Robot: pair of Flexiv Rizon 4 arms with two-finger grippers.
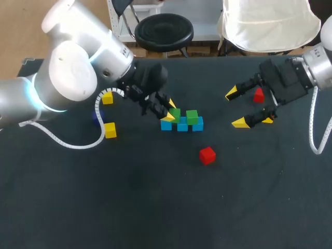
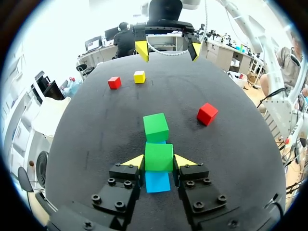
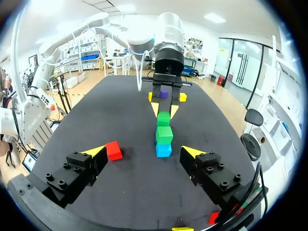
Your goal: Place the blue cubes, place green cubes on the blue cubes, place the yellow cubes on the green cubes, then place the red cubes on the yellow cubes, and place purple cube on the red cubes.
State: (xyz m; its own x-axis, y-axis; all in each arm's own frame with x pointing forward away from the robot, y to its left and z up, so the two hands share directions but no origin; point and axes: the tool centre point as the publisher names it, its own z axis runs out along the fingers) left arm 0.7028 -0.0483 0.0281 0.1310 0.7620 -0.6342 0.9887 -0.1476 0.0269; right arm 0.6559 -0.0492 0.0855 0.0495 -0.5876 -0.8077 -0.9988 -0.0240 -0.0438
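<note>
From above, the left gripper (image 1: 169, 111) is over the middle of the table (image 1: 155, 207). Its fingers are clamped on a green cube (image 1: 175, 114), one yellow tip on each side. That cube sits on the left end of a row of three blue cubes (image 1: 182, 126), and the second green cube (image 1: 192, 116) sits on the right part of the row. A loose red cube (image 1: 207, 155) lies apart from the row, nearer the camera. Two yellow cubes (image 1: 110, 130) lie under the left arm. The right gripper (image 1: 236, 108) is off to the right with its fingers wide apart and nothing between the tips. Another red cube (image 1: 258, 95) lies close to one of its fingers.

From the left wrist, the gripper (image 2: 159, 161) has both tips against the sides of the green cube (image 2: 159, 157), which rests on a blue cube (image 2: 158, 182). The second green cube (image 2: 156, 127) is just ahead, and the loose red cube (image 2: 207, 114) is further out to one side.

From the right wrist, the right gripper (image 3: 144, 151) is spread wide. The loose red cube (image 3: 113, 150) lies ahead of it, near one finger. Further ahead the blue and green cubes line up, with the left gripper (image 3: 164, 110) on the far green one. A purple cube (image 3: 164, 94) lies behind it.
</note>
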